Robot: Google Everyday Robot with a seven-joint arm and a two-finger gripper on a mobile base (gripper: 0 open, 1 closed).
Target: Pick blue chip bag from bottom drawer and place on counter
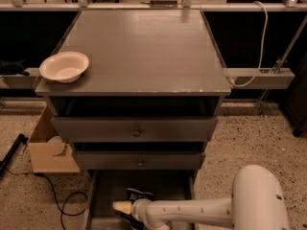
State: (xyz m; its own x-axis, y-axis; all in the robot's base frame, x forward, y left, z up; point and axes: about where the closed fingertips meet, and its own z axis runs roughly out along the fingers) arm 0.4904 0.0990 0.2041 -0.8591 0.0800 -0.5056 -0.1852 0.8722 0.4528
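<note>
Jaws on the gripper (122, 206) are down inside the bottom drawer (103, 191), at its front left, and I cannot tell from here whether they are parted or closed, or whether they have anything in hold; the blue chip bag (139, 194) lies on the drawer floor just behind the gripper, towards the cabinet, and I cannot say if the two are touching; I judge the step in hand to be the grasp, so I would make sure the bag sits squarely between the jaws before closing, taking a crinkled edge and not the slippery flat face; closing should be gentle, since the bag will likely crush and slide; the lift needs to come out towards me first, because the middle drawer (139, 161) overhangs the back of the tray; on the surface (144, 47) I would aim for the middle, well apart from the bowl (64, 66) at its left front corner
</note>
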